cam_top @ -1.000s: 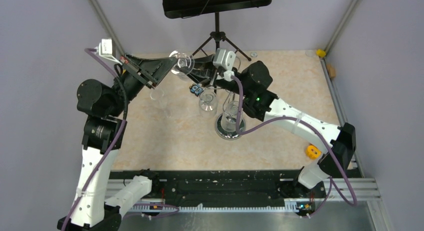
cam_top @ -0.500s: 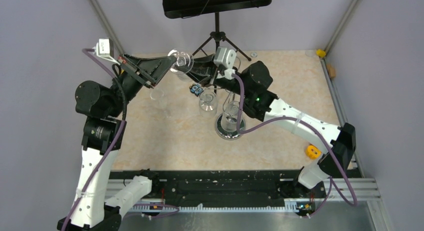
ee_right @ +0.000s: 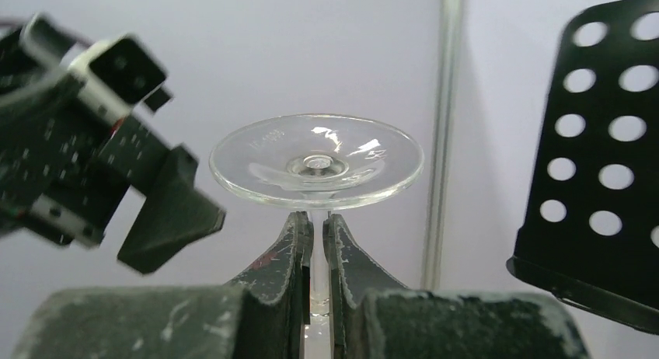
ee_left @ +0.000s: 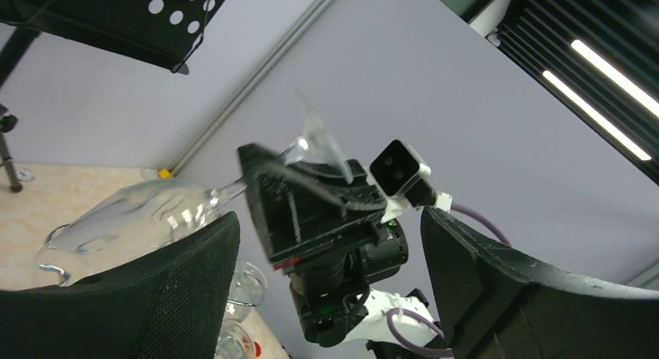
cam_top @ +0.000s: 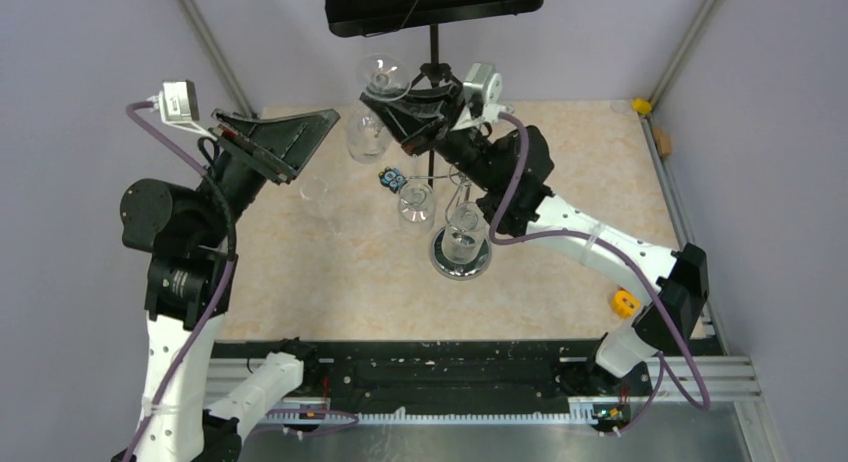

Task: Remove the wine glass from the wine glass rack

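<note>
The clear wine glass (cam_top: pixel 367 137) hangs in the air, held foot-up and away from the wine glass rack (cam_top: pixel 461 256). My right gripper (cam_top: pixel 388 106) is shut on its stem just under the round foot (ee_right: pixel 317 161), and the stem (ee_right: pixel 319 258) shows between the fingers (ee_right: pixel 289 258). My left gripper (cam_top: pixel 312 142) stands open to the left of the glass and touches nothing. In the left wrist view the bowl (ee_left: pixel 116 219) lies beyond the left finger (ee_left: pixel 155 297), with the right gripper (ee_left: pixel 311 196) facing me. Other glasses (cam_top: pixel 415 204) still hang on the chrome rack.
A black music stand (cam_top: pixel 432 2) rises just behind the lifted glass, and its perforated tray (ee_right: pixel 598 165) sits close on the right. A faint clear glass (cam_top: pixel 315 190) stands on the table at left. An orange object (cam_top: pixel 627 303) lies near the right arm.
My left gripper has let go of the glass, opened wide and drawn back to the left. My right gripper closed on the stem and carried the glass up and back toward the music stand.
</note>
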Motion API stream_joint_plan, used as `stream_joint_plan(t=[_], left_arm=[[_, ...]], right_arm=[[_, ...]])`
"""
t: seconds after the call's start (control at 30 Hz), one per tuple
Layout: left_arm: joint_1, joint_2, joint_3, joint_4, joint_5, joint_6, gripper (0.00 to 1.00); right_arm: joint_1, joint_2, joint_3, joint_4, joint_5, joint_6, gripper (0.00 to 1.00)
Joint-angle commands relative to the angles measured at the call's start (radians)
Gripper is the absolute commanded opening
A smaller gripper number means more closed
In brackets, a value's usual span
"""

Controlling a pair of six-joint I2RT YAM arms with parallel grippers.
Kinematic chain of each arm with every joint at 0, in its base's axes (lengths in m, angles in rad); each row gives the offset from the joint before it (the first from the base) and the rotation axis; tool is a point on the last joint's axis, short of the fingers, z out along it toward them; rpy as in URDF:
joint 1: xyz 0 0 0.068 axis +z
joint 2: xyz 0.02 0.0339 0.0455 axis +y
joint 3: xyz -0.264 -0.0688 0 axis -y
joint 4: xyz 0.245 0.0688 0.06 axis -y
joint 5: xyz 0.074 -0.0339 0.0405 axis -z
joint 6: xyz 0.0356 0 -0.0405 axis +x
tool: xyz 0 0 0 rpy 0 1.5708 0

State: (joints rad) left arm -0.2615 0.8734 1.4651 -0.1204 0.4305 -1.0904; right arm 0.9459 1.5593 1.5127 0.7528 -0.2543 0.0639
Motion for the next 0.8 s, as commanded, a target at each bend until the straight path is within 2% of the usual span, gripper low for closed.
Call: stream_joint_plan(t=[0.0, 0.1, 0.2, 0.33, 0.53, 0.77], left_arm=[[-0.001, -0.017, 0.023, -0.053, -0.073, 0.112, 0.89], [-0.001, -0.013, -0.001, -0.049, -0.071, 0.122, 0.89], [-0.001, 0.003, -0.021, -0.021, 0.006, 0.131, 0.90], [-0.001, 0.022, -0.034, -0.014, 0.093, 0.119, 0.87], [-0.001, 0.001, -0.061, -0.051, 0.030, 0.124, 0.85], [-0.001, 0.017, -0.094, 0.097, 0.154, -0.021, 0.80]], right_arm=[[-0.005, -0.040, 0.010, 0.258, 0.259, 0.202, 0.00], [-0.007, -0.075, -0.026, 0.295, 0.400, 0.315, 0.00], [-0.013, -0.112, -0.055, 0.284, 0.503, 0.477, 0.00], [-0.014, -0.135, -0.068, 0.231, 0.507, 0.598, 0.00], [-0.016, -0.152, -0.118, 0.307, 0.550, 0.698, 0.00], [-0.016, -0.153, -0.161, 0.300, 0.580, 0.893, 0.00]])
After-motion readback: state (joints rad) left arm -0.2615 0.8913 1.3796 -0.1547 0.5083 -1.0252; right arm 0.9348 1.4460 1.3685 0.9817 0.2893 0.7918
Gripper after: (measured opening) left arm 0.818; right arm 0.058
